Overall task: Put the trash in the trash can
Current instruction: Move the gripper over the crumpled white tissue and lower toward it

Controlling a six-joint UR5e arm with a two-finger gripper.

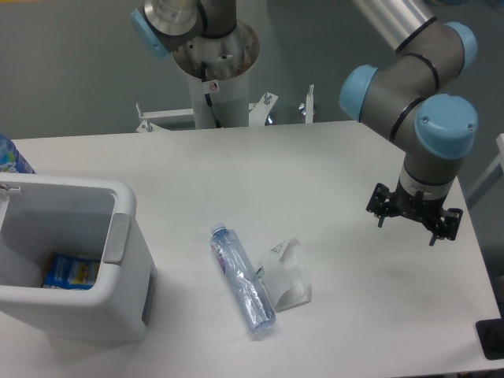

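End effector [415, 224] hangs over the right side of the counter [331, 165], well clear of everything, its fingers pointing down with nothing between them; the jaws stand wide apart. Both pieces of trash lie off at its nine o'clock, toward the middle front of the counter, so the coming reach runs leftward across bare white surface. Nearest to it is the wrapper [286, 271], a crumpled translucent-white scrap, and right against the wrapper's left edge lies the bottle [242, 276], flat on its side. That bottle's long axis is the thing to watch: cap [218, 231] up at roughly eleven o'clock, base down at five o'clock near the front edge, so I judge a grasp across the body wants the fingers turned to straddle that diagonal. The two items touch or very nearly do, which could mean one gets nudged when the other is taken. Farther out at nine o'clock from the bottle sits the trash can [126, 268], at the left front, mouth open upward, grey handle panel facing the bottle. Inside it already rests a blue and yellow packet [71, 271] on the bottom. Neither task item is in it yet.
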